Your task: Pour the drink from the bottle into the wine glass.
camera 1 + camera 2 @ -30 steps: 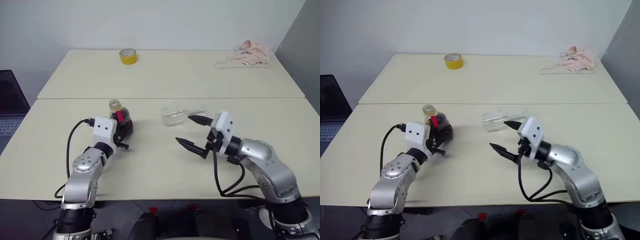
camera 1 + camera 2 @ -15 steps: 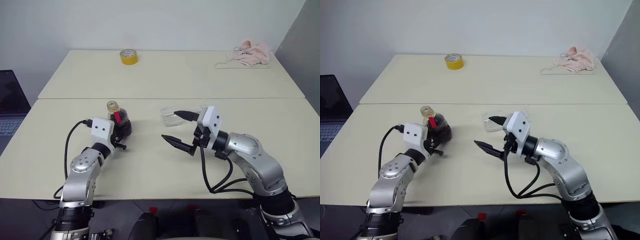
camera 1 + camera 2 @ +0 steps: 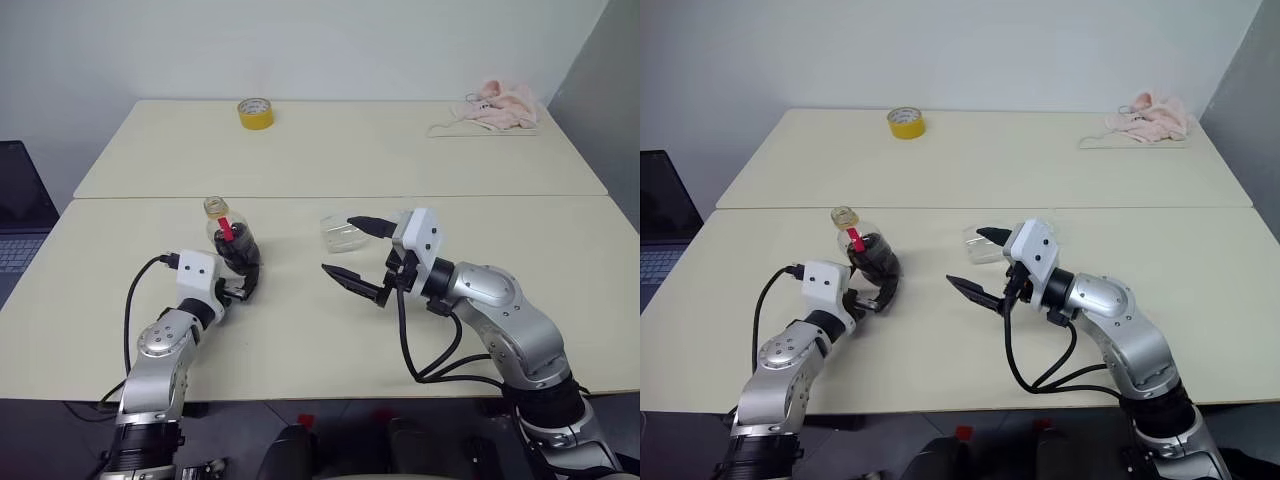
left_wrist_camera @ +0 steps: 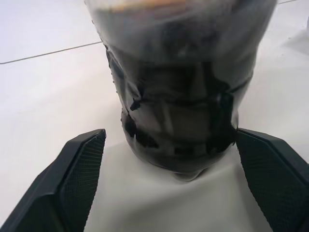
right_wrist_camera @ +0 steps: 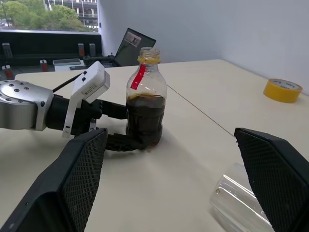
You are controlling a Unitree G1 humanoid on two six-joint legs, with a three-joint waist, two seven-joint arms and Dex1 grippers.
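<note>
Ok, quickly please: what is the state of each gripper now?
Left gripper: jaws open around the bottle, not gripping it.
Right gripper: jaws open, holding nothing.

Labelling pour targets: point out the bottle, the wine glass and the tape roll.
bottle [image 5: 146, 112]: right wrist view, dark lower body.
wine glass [image 3: 343, 234]: left eye view, bowl, lying on its side.
tape roll [image 3: 256, 113]: left eye view, yellow outer side.

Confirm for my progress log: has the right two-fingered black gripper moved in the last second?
Yes. The right gripper moved left: its far finger now overlaps the clear stemmed wine glass lying on the table.
</note>
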